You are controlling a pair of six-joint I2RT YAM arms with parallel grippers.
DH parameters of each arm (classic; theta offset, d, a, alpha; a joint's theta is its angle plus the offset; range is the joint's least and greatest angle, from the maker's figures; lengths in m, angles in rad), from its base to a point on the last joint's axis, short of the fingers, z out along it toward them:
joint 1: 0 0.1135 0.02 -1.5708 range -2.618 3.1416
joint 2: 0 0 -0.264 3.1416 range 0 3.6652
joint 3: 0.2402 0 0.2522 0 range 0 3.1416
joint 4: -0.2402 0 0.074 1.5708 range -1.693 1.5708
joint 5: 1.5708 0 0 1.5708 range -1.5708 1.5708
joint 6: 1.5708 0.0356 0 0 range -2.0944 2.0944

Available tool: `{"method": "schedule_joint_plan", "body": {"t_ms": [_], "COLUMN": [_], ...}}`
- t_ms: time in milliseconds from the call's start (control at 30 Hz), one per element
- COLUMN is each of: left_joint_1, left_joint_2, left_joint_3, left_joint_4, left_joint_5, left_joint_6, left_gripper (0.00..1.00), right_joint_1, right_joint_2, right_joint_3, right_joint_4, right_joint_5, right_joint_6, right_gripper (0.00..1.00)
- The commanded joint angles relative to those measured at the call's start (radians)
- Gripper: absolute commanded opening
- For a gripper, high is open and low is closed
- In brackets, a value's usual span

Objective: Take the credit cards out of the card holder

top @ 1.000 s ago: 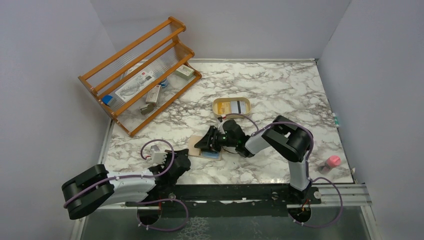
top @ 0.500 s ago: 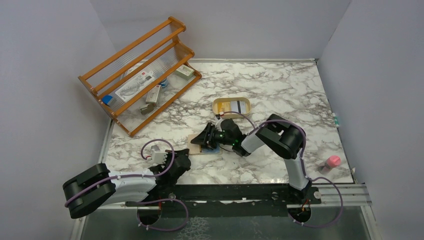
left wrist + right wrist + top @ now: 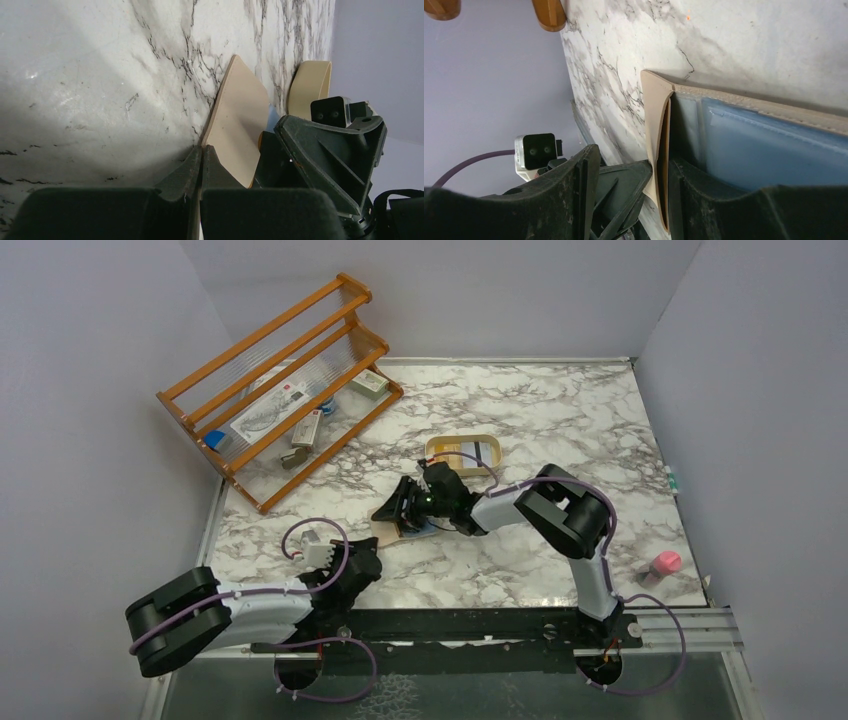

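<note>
Partly open, the right claw (image 3: 633, 172) straddles the raised edge of the card holder (image 3: 655, 125). One finger sits inside on the light blue lining. The other stands outside the tan flap with a gap showing, so the flap is bracketed rather than pinched, and no card is in the grip. The card holder lies unfolded on the marble table (image 3: 560, 410), near the cream oval tray (image 3: 432, 448) but apart from it. Whether any credit cards are in its pockets cannot be told, because the lining is blurred this close. The left claw (image 3: 201, 167) is closed, low on the table, with its tip pinching the holder's near corner.

The holder looks light, soft and floppy, and is likely to slide or lift under any pull, so it probably needs pinning down. A card would be thin, stiff and slick, best taken by whatever edge shows at the pocket mouth.
</note>
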Motion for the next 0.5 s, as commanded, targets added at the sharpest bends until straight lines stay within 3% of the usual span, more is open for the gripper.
{"method": "schedule_joint_plan", "body": {"t_ms": [0,467], "left_joint_1": [-0.005,-0.005], "left_joint_2": [-0.012,-0.004], "left_joint_3": [-0.065,-0.061], "left_joint_4": [-0.13,-0.136], "left_joint_5": [0.083,0.086], "left_joint_6": [0.022,0.02], "left_gripper": [0.0,0.0], "right_joint_1": [0.015,-0.038], "right_joint_2": [-0.04,-0.087], "right_joint_3": [0.038,-0.011], "right_joint_4": [-0.153,-0.155], "right_joint_5": [-0.014,-0.045], "right_joint_6": [-0.055,-0.075], "right_gripper": [0.54,0.51]}}
